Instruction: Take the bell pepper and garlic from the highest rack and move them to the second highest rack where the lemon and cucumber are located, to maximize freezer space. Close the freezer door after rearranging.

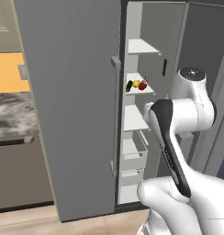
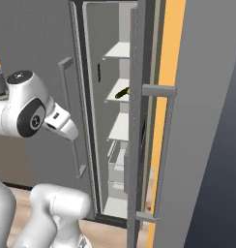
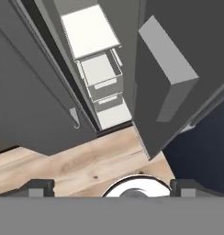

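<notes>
Gripper is pointing down at the floor, tips spread wide and holding nothing; the pepper, lemon and cucumber are sitting together on the second rack, well above it; garlic is too small to tell; the door is standing open, waiting to be shut.

White shelf panel and drawers inside the open freezer, above wooden floor.
</notes>
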